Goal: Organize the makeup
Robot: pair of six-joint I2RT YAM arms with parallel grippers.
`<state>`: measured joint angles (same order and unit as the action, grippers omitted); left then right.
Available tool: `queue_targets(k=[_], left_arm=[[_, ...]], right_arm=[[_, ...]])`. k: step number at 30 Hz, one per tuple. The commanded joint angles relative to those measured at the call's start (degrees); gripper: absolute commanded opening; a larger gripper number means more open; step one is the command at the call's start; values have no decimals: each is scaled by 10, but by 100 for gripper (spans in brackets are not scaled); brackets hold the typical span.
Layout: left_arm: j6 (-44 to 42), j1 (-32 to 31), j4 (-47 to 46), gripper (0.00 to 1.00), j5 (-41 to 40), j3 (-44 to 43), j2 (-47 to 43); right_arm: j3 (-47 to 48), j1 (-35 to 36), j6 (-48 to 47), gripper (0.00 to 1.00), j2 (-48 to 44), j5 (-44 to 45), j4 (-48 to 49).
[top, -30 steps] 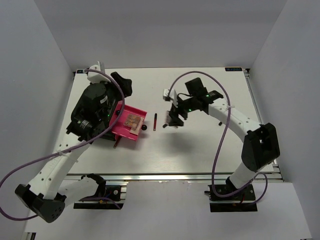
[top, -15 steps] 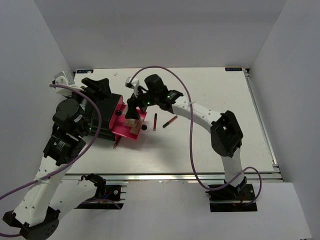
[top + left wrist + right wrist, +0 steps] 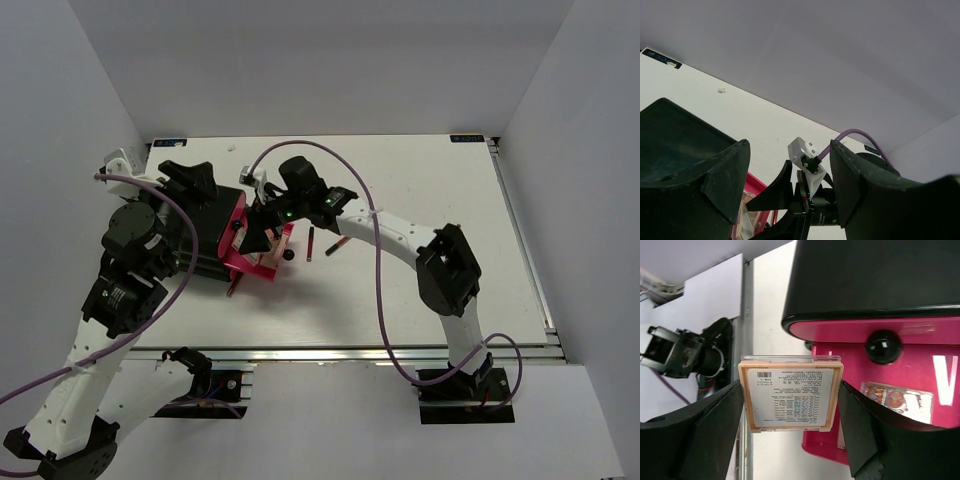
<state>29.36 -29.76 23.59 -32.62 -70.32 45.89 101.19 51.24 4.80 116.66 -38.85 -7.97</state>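
My right gripper (image 3: pixel 262 237) is shut on a square tan palette (image 3: pixel 791 392), held by its two side edges with the printed back label facing the camera. It hovers over the open pink drawer (image 3: pixel 243 262) of the black box (image 3: pixel 205 225). A coppery palette (image 3: pixel 895 400) lies inside that drawer (image 3: pixel 940 385). Two slim red-and-black sticks lie on the table right of the drawer, one (image 3: pixel 310 243) upright and one (image 3: pixel 336 243) slanted. A third stick (image 3: pixel 232 288) pokes out below the drawer. My left gripper (image 3: pixel 195 182) is open and empty above the box's far left.
In the left wrist view the open left gripper (image 3: pixel 790 185) frames the right arm's wrist camera mount (image 3: pixel 807 157). A black round knob (image 3: pixel 883 346) sits on the shut drawer above the open one. Another knob (image 3: pixel 288 255) marks the open drawer's front. Grey walls enclose the white table (image 3: pixel 420 290).
My right arm has swung left from the table's middle to over the pink drawer, uncovering the slanted stick. My left arm has drawn back from over the box to its left side.
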Motion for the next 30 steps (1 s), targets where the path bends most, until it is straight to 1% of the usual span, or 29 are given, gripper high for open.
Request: queue_targets(k=[1, 5, 13, 23, 24, 30], left_arm=[[2, 1, 15, 74, -10, -6, -7], [12, 1, 20, 74, -10, -3, -13], [20, 1, 24, 74, -7, -2, -18], [25, 1, 22, 74, -3, 2, -17], [25, 1, 22, 74, -3, 1, -17], [25, 2, 23, 74, -2, 2, -18]], right_arm=[[-6, 3, 15, 13, 18, -56, 27], [-10, 7, 16, 13, 32, -60, 28], [-12, 9, -3, 12, 54, -36, 26], [4, 8, -44, 13, 74, 5, 5], [6, 8, -66, 13, 76, 13, 3], [11, 7, -94, 14, 79, 36, -5]])
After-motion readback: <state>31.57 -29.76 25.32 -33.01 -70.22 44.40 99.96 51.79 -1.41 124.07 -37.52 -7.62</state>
